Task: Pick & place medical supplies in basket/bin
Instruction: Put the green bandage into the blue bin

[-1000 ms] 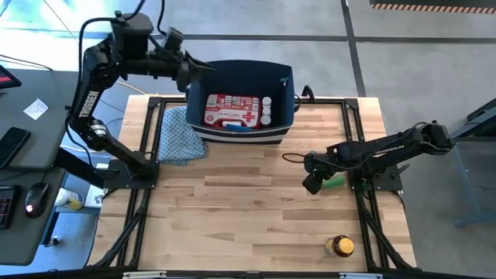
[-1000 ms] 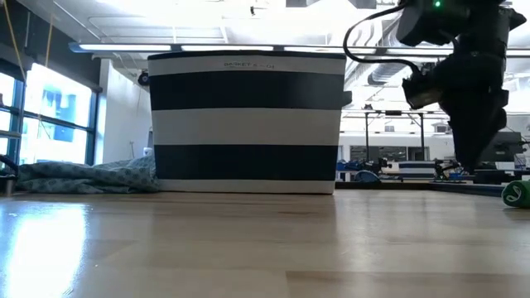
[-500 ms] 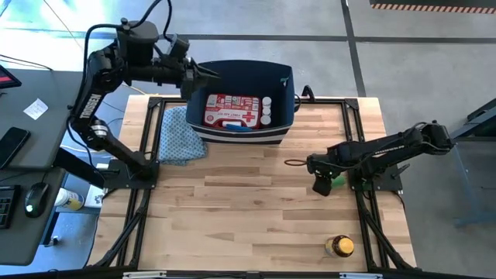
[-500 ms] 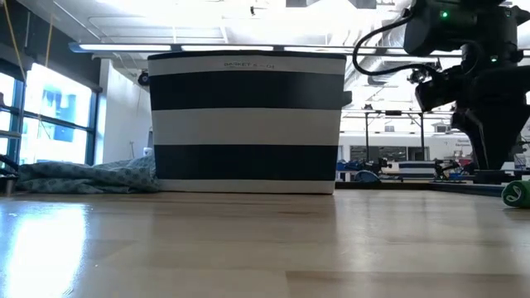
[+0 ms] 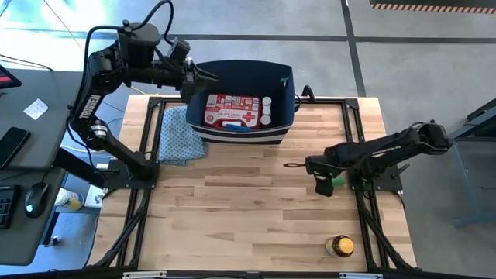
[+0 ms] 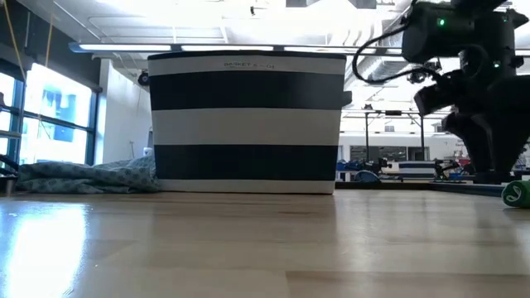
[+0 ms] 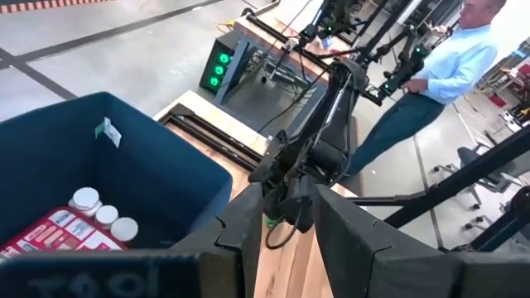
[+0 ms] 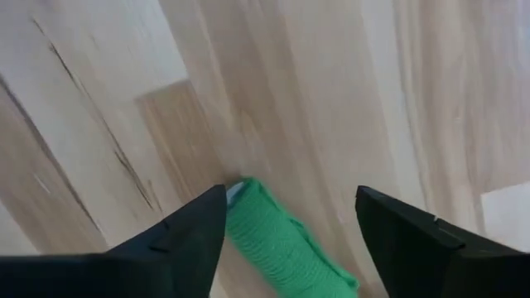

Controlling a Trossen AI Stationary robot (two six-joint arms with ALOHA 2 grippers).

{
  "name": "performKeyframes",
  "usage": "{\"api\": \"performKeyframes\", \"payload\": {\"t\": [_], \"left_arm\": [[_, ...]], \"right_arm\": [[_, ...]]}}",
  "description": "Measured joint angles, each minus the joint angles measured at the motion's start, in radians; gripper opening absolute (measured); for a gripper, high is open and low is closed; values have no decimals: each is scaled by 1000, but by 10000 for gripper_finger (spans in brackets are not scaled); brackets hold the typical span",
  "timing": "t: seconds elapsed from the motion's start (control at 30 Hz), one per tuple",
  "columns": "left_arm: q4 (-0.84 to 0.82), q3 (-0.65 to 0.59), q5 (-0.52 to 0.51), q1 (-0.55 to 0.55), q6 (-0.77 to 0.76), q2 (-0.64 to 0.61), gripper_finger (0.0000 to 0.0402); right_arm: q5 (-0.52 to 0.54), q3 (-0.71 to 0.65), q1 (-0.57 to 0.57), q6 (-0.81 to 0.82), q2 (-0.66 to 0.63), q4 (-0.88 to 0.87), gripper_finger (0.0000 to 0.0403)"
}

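Observation:
A green roll lies on the wooden table at the right, also seen at the low view's right edge. My right gripper points down over it, open, with one finger on either side of the roll and no touch showing. The navy basket stands at the far middle and holds a red first-aid kit and small white bottles. My left gripper hangs high over the basket's left rim, open, with nothing between its fingers. An amber bottle with a yellow cap stands near the table's near edge.
A blue-green patterned cloth lies left of the basket. A thin dark cable loop sticks out from my right arm above the wood, left of the gripper. Beyond the table, a person stands among frames and equipment. Bare wood spreads across the table's middle and near left.
My right gripper has turned about its downward-pointing line and edged toward the table's right edge, coming over the green roll. The roll has stayed where it was.

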Motion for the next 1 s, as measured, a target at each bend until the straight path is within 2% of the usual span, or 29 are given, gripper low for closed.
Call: {"api": "performKeyframes", "payload": {"t": [0.17, 0.5, 0.73, 1.0], "left_arm": [[-7, 0, 0, 1, 3, 0, 144], [-6, 0, 10, 2, 11, 0, 144], [-2, 0, 12, 3, 35, 0, 144], [-6, 0, 11, 3, 39, 0, 144]], "right_arm": [[-69, -25, 21, -5, 59, 4, 266], [-45, -49, 104, 7, 70, -8, 266], [-72, -111, 111, 47, 70, -5, 265], [-60, -117, 111, 74, 70, 30, 244]]}}
